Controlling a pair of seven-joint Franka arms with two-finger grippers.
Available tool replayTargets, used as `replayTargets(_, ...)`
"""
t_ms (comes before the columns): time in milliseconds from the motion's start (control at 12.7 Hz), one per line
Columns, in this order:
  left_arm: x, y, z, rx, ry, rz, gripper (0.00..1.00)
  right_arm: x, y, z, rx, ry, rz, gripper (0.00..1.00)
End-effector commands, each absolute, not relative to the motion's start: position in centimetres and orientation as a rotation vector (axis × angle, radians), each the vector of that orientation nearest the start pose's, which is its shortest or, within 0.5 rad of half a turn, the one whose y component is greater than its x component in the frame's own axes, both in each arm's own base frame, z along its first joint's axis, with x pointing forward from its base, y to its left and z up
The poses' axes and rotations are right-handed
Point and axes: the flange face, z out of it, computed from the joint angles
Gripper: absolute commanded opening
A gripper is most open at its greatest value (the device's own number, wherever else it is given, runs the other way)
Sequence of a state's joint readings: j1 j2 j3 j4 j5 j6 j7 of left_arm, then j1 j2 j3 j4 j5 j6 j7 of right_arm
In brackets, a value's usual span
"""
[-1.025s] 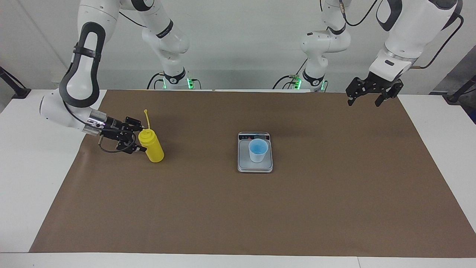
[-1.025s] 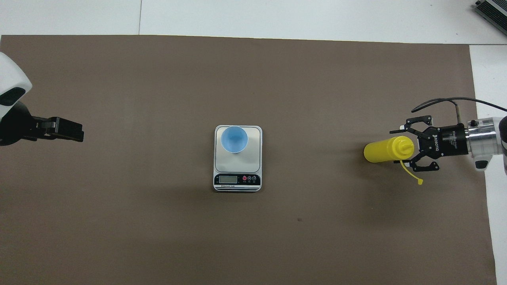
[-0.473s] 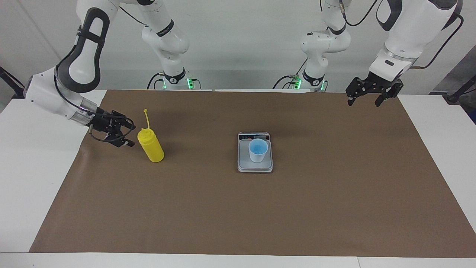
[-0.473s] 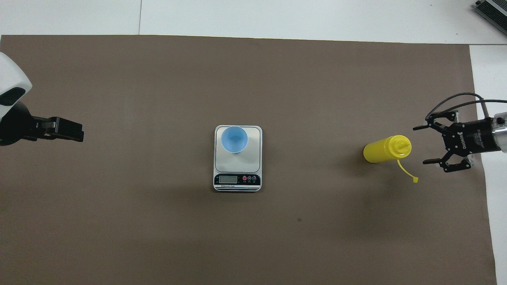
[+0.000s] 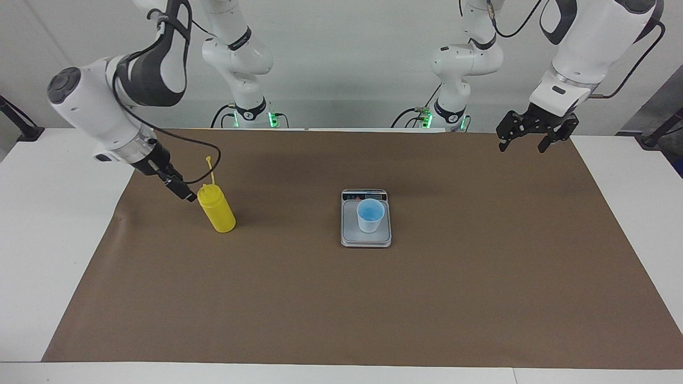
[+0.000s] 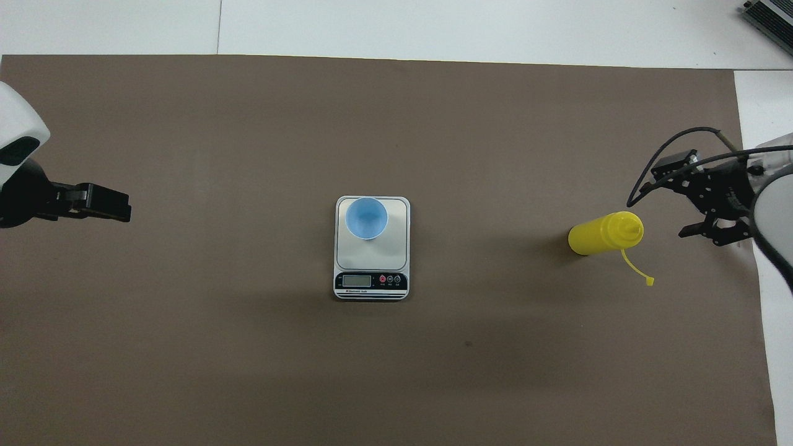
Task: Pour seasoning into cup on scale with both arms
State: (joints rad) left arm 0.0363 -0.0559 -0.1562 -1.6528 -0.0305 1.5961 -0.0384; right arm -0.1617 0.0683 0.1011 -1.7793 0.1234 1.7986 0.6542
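Observation:
The yellow seasoning bottle (image 5: 216, 210) stands upright on the brown mat toward the right arm's end of the table, its tethered cap hanging loose; it also shows in the overhead view (image 6: 604, 234). The light blue cup (image 5: 370, 215) (image 6: 366, 217) stands on the silver-grey scale (image 5: 366, 239) (image 6: 372, 251) at the mat's middle. My right gripper (image 5: 179, 186) (image 6: 686, 198) is open and empty, raised just beside the bottle's top and apart from it. My left gripper (image 5: 522, 140) (image 6: 105, 207) is open and empty, waiting over the mat's edge at the left arm's end.
The brown mat (image 5: 341, 309) covers most of the white table (image 5: 48, 240). The scale's display strip (image 6: 370, 280) faces the robots. A black cable (image 5: 205, 160) loops from the right wrist close to the bottle's nozzle.
My right gripper has drawn back from around the bottle's neck, risen and turned its wrist. The bottle, cup, scale and left arm have not moved.

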Motion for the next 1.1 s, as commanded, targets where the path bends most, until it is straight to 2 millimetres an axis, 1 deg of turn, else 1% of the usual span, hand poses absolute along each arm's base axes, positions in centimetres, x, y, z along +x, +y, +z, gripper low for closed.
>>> replayTargets(0,52.7,-6.6,62.3,-3.145,0.132,0.009,1.0,57.2,0.6,52.1,-2.94,0.917,0.036,1.0)
replayTargets(79,52.7,-6.6,62.3,-3.145,0.132,0.009,1.0,57.1,1.3,52.3,-2.987,0.817,0.025,1.0)
replayTargets(237,52.7,-6.6,62.3,-3.145,0.132,0.009,1.0,56.7,2.7,52.7,-3.066,0.531,0.015,1.0)
replayTargets(394,52.8,-6.6,62.2,-3.145,0.132,0.012,1.0,56.1,3.1,54.0,-3.091,0.354,-0.014,1.0)
replayTargets(473,52.7,-6.6,62.3,-3.145,0.132,0.009,1.0,55.6,3.1,55.0,-3.095,0.313,-0.033,1.0)
replayTargets(631,52.7,-6.6,62.3,-3.145,0.132,0.009,1.0,55.0,2.4,57.0,-3.094,0.295,-0.089,1.0)
replayTargets(789,52.7,-6.6,62.3,-3.145,0.132,0.009,1.0,54.8,1.9,58.4,-3.09,0.308,-0.123,1.0)
replayTargets(867,52.8,-6.6,62.2,-3.145,0.132,0.012,1.0,54.7,1.7,58.8,-3.09,0.319,-0.109,1.0)
replayTargets(1025,52.8,-6.6,62.2,-3.145,0.132,0.012,1.0,54.5,1.7,58.8,-3.094,0.312,-0.085,1.0)
